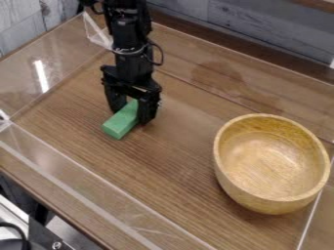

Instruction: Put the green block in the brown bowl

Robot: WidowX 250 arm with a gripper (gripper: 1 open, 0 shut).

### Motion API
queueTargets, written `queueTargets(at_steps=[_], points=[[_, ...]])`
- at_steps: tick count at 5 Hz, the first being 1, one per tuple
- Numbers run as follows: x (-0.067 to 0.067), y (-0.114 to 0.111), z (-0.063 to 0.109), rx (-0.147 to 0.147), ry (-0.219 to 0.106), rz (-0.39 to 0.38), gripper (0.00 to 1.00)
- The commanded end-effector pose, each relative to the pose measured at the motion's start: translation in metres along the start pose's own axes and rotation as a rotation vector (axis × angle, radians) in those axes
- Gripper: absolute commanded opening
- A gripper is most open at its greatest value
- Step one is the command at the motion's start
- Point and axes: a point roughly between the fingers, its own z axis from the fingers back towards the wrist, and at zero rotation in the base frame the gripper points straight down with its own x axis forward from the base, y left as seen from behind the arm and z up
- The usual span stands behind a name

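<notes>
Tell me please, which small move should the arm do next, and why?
Probably close the gripper on the green block. Its open jaws stand low over the block's far end on the table, and the brown bowl is empty.

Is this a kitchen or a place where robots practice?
Probably a robot practice table, not a kitchen. A black arm's claw hangs open over a green block on a wood-look table with clear walls, and the only dish is an empty brown bowl.

The gripper point(133, 104) hides the far end of the green block point(120, 124), so contact there can't be judged, and the arm's upper part is cut off at the top edge.
</notes>
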Motion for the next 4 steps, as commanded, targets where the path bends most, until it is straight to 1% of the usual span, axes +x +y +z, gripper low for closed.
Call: queueTargets(at_steps=[1,2,3,4], points=[[0.008,0.003,0.012,0.011,-0.042,0.003,1.0],[0.006,0.001,0.013,0.005,-0.041,0.006,0.0],[0.004,-0.002,0.017,-0.003,-0.033,0.014,0.0],[0.002,-0.007,0.027,-0.012,-0.021,0.03,0.0]])
